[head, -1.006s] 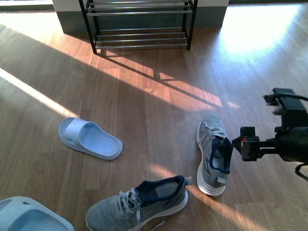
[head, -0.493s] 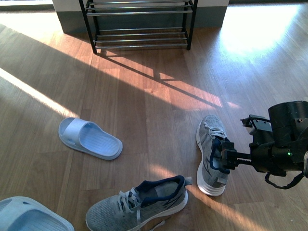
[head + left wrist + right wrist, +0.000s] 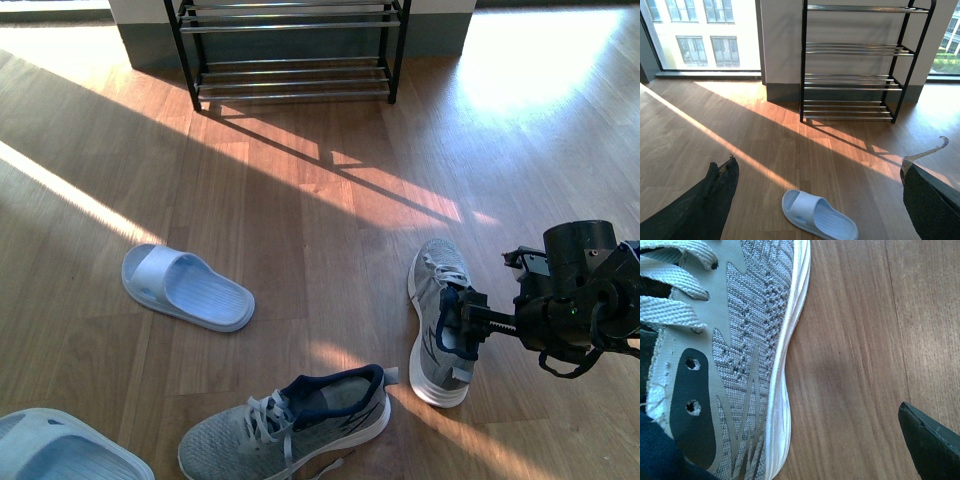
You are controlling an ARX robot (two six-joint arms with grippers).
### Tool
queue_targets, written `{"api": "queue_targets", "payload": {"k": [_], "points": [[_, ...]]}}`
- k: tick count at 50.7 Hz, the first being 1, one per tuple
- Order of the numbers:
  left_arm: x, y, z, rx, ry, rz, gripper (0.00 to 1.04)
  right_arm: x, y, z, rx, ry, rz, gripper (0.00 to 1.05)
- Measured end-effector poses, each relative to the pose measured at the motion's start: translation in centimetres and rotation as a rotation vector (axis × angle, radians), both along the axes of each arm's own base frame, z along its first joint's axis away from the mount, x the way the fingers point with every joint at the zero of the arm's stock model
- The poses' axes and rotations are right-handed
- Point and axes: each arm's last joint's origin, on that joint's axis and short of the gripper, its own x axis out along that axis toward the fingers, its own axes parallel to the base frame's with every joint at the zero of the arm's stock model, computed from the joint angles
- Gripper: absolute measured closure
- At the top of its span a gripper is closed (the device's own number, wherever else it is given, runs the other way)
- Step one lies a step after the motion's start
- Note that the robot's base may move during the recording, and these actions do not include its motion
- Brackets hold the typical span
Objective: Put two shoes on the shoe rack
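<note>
One grey knit sneaker [image 3: 437,320] lies on the floor at the right, toe toward the shoe rack [image 3: 290,75]. My right gripper [image 3: 462,325] is open at its navy collar. In the right wrist view the sneaker's side and white sole [image 3: 740,340] fill the left half of the frame, with one finger [image 3: 932,440] out over bare floor beside the sole. The second grey sneaker [image 3: 290,420] lies at the near edge. A pale blue slide [image 3: 185,288] lies at the left, and it also shows below my open left gripper [image 3: 818,167] as the slide [image 3: 820,222].
A second pale blue slide [image 3: 60,450] is cut off at the near left corner. The rack [image 3: 852,65] stands against a grey wall between bright windows. Wooden floor with sun stripes [image 3: 300,200] stretches between the shoes and the rack.
My right arm has turned and swung left and down, bringing its gripper from beside the right sneaker to its collar. The shoes and the rack have not moved.
</note>
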Motion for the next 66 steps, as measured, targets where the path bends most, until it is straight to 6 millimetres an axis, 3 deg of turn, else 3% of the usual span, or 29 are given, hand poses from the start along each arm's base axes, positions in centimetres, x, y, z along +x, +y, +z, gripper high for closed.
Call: {"api": "queue_targets", "payload": {"k": [2, 10, 29, 37, 42, 51, 61, 66], "points": [[0.0, 0.0, 0.0, 0.0, 0.0, 0.0, 0.09, 0.0, 0.1, -0.1, 0.002, 0.0, 0.002, 0.1], [0.0, 0.0, 0.0, 0.0, 0.0, 0.0, 0.09, 0.1, 0.5, -0.1, 0.011, -0.009, 0.023, 0.32], [0.0, 0.0, 0.0, 0.0, 0.0, 0.0, 0.09, -1.5, 2.0, -0.2, 0.02, -0.039, 0.098, 1.02], [0.0, 0.0, 0.0, 0.0, 0.0, 0.0, 0.09, -3.6, 1.5, 1.6, 0.01, -0.061, 0.085, 1.03], [0.0, 0.0, 0.0, 0.0, 0.0, 0.0, 0.09, -4.3, 0.7, 4.8, 0.033, -0.126, 0.069, 1.03], [0.0, 0.0, 0.0, 0.0, 0.0, 0.0, 0.09, -5.7, -1.2, 12.8, 0.115, -0.277, 0.055, 1.03], [0.0, 0.0, 0.0, 0.0, 0.0, 0.0, 0.09, -10.5, -4.4, 24.2, 0.21, -0.473, 0.022, 1.03], [0.0, 0.0, 0.0, 0.0, 0.0, 0.0, 0.09, -13.2, -5.2, 28.4, 0.232, -0.573, 0.032, 1.03]]}}
